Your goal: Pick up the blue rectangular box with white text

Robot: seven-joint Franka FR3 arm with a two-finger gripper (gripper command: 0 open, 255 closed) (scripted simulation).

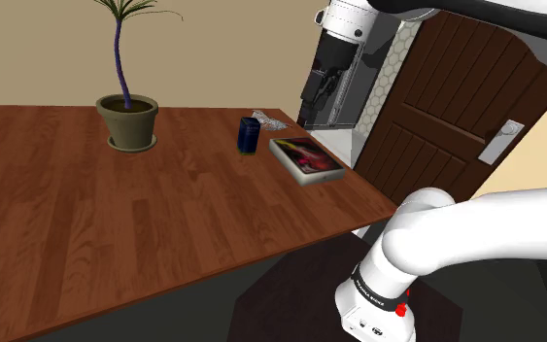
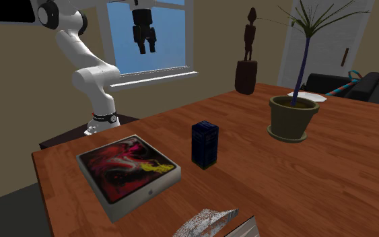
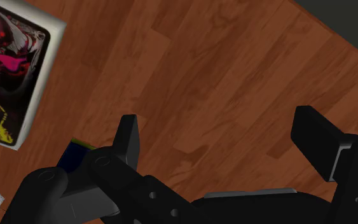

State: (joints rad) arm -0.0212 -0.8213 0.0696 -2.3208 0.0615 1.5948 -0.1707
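A dark blue rectangular box (image 1: pixel 248 134) stands upright on the wooden table (image 1: pixel 116 223), between the potted plant and a flat picture box. In the second exterior view the blue box (image 2: pixel 204 143) stands beside that flat box, near the table's middle. My black gripper (image 1: pixel 321 85) hangs high above the near part of the table, well clear of the blue box. It is open, and in the second exterior view the gripper (image 2: pixel 144 44) shows in front of the window. In the wrist view the gripper (image 3: pixel 225 140) has bare wood between its fingers, and a corner of the blue box (image 3: pixel 75 154) peeks out behind one finger.
A flat white box with a swirling red and pink picture (image 1: pixel 306 158) lies near the table's right edge. A potted plant (image 1: pixel 128 120) stands at the back. A crumpled silvery thing (image 1: pixel 267 119) lies behind the blue box. A dark door (image 1: pixel 456 97) rises at right.
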